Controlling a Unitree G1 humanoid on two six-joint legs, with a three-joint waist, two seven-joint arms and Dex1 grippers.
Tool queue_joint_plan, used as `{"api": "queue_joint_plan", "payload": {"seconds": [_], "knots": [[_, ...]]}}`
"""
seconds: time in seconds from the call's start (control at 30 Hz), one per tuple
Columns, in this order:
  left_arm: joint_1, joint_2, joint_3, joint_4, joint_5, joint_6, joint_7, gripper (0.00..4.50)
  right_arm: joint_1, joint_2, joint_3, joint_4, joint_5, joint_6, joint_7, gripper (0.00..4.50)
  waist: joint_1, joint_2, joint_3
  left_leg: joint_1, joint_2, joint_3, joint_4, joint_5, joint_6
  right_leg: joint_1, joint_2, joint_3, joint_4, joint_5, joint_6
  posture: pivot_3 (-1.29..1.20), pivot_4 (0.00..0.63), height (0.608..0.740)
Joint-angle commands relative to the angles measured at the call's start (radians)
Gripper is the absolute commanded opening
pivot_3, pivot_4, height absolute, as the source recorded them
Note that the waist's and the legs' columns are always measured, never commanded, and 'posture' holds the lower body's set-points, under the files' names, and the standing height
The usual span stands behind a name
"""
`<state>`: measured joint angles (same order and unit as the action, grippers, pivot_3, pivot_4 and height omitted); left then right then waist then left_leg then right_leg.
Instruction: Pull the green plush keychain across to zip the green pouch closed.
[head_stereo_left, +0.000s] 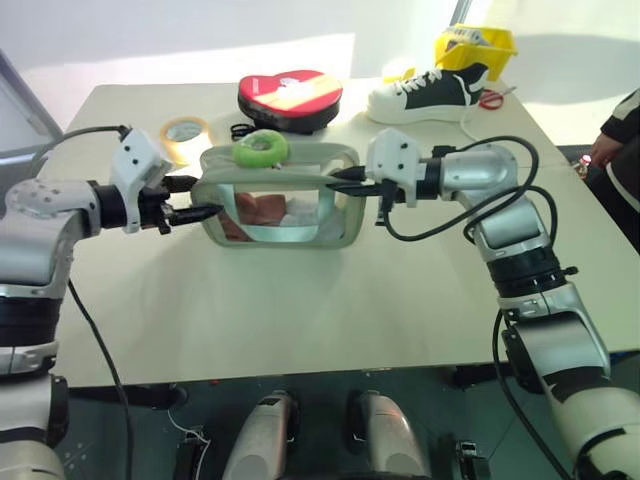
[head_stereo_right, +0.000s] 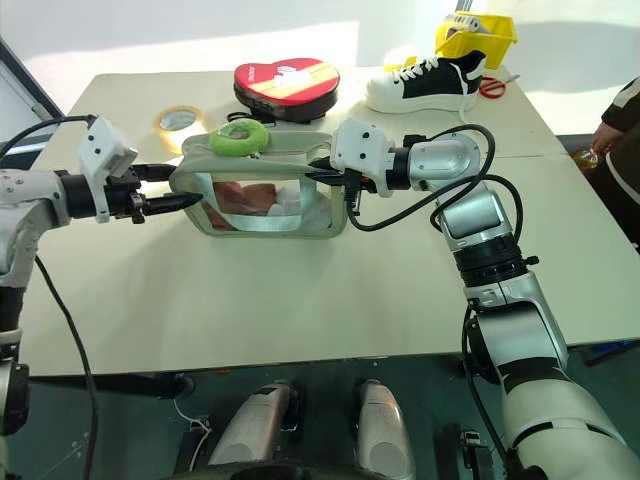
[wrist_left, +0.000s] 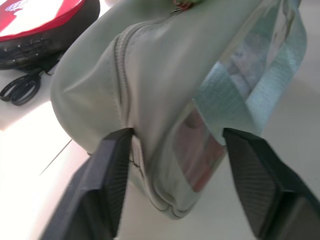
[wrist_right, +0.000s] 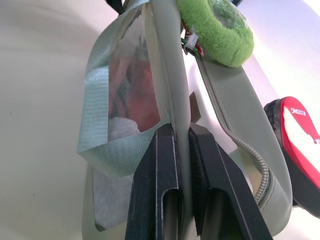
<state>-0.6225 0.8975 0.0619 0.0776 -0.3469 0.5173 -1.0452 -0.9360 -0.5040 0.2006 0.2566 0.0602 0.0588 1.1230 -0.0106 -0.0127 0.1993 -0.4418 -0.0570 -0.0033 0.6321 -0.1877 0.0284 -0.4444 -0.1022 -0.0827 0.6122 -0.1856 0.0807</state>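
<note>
Keychain: the green plush keychain lay on top of the green pouch, toward its left half, by the zipper.
Pouch: it stood mid-desk, long axis running across, left to right.
Right claw: the right gripper was clamped on the pouch's front top edge near its right end, pinning it.
Left claw: the left gripper sat at the pouch's left end, jaws parted astride it, holding nothing; whether a finger touched the fabric I could not tell.
Key relation: the keychain lay up and to the right of the left claw, which was the nearer one; the zipper line ran along the pouch's length.
Zip: probably still partly open.
Behind: a red heart tin near the far edge.
</note>
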Motion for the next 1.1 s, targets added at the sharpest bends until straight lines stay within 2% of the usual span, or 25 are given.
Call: {"api": "queue_joint_plan", "payload": {"seconds": [0.03, 0.1, 0.27, 0.37, 0.43, 0.47, 0.53, 0.63, 0.7, 0.93, 1.1], "knots": [[-0.023, 0.011, 0.032, -0.015, -0.006, -0.015, -0.001, 0.87, -0.028, -0.003, -0.02, -0.037, 0.016, -0.016, -0.006, 0.0, 0.0, 0.0, 0.0, 0.0, 0.0, 0.0, 0.0, 0.0, 0.0, 0.0, 0.0, 0.0, 0.0, 0.0, 0.0, 0.0, 0.15, 0.74], [-0.018, 0.019, 0.037, -0.022, -0.015, -0.007, -0.011, 0.04, -0.029, -0.002, -0.02, -0.036, 0.016, -0.017, -0.007, 0.0, 0.0, 0.0, 0.0, 0.0, 0.0, 0.0, 0.0, 0.0, 0.0, 0.0, 0.0, 0.0, 0.0, 0.0, 0.0, 0.0, 0.15, 0.74], [-0.017, 0.036, 0.046, -0.032, -0.026, 0.023, -0.012, 0.04, -0.029, 0.004, -0.019, -0.039, 0.021, -0.006, -0.008, 0.0, 0.0, 0.0, 0.0, 0.0, 0.0, 0.0, 0.0, 0.0, 0.0, 0.0, 0.0, 0.0, 0.0, 0.0, 0.0, 0.0, 0.15, 0.74], [0.001, 0.043, 0.036, -0.038, -0.014, 0.01, -0.018, 0.0, -0.036, 0.001, -0.02, -0.042, 0.042, 0.039, 0.021, 1.27, 0.0, 0.0, 0.0, 0.0, 0.0, 0.0, 0.0, 0.0, 0.0, 0.0, 0.0, 0.0, 0.0, 0.0, 0.0, 0.0, 0.15, 0.74], [0.009, 0.041, 0.032, -0.036, -0.007, -0.003, -0.017, 0.0, -0.059, -0.009, -0.024, -0.032, 0.045, 0.055, 0.034, 2.3, 0.0, 0.0, 0.0, 0.0, 0.0, 0.0, 0.0, 0.0, 0.0, 0.0, 0.0, 0.0, 0.0, 0.0, 0.0, 0.0, 0.15, 0.74], [0.011, 0.039, 0.032, -0.035, -0.006, -0.005, -0.016, 0.0, -0.075, -0.018, -0.026, -0.026, 0.047, 0.063, 0.044, 2.6, 0.0, 0.0, 0.0, 0.0, 0.0, 0.0, 0.0, 0.0, 0.0, 0.0, 0.0, 0.0, 0.0, 0.0, 0.0, 0.0, 0.15, 0.74], [0.016, 0.036, 0.034, -0.041, -0.008, -0.007, -0.013, 0.0, -0.117, -0.043, -0.028, -0.035, 0.076, 0.127, 0.103, 3.5, 0.0, 0.001, 0.0, 0.0, 0.0, 0.0, 0.0, 0.0, 0.0, 0.0, 0.0, 0.0, 0.0, 0.0, 0.0, 0.0, 0.15, 0.74], [0.016, 0.033, 0.035, -0.043, -0.01, -0.013, -0.009, 0.0, -0.227, -0.056, -0.065, -0.028, 0.197, 0.33, 0.191, 3.5, 0.0, 0.001, 0.0, 0.0, 0.0, 0.0, 0.0, 0.0, 0.0, 0.0, 0.0, 0.0, 0.0, 0.0, 0.0, 0.0, 0.15, 0.74], [0.011, 0.031, 0.034, -0.039, -0.01, -0.018, -0.009, 0.0, -0.308, -0.022, -0.101, 0.027, 0.249, 0.407, 0.176, 3.5, -0.001, 0.001, 0.0, 0.0, 0.0, 0.0, 0.0, 0.0, 0.0, 0.0, -0.001, 0.0, 0.0, 0.0, 0.0, 0.0, 0.15, 0.74], [0.003, 0.018, 0.028, -0.035, -0.01, -0.026, -0.007, 0.0, -0.469, 0.221, -0.117, 0.398, 0.148, 0.312, -0.145, 3.5, -0.004, 0.0, 0.0, 0.001, 0.0, 0.0, -0.001, -0.001, -0.002, -0.001, -0.001, 0.001, 0.0, 0.0, -0.001, 0.0, 0.15, 0.74], [0.012, 0.013, 0.027, -0.047, -0.009, -0.026, -0.004, 0.0, -0.515, 0.297, -0.089, 0.583, 0.096, 0.281, -0.165, 3.5, 0.0, 0.001, 0.0, -0.001, -0.001, 0.0, -0.001, 0.0, -0.001, -0.002, -0.001, 0.001, 0.0, 0.001, -0.001, 0.0, 0.15, 0.74]]}}
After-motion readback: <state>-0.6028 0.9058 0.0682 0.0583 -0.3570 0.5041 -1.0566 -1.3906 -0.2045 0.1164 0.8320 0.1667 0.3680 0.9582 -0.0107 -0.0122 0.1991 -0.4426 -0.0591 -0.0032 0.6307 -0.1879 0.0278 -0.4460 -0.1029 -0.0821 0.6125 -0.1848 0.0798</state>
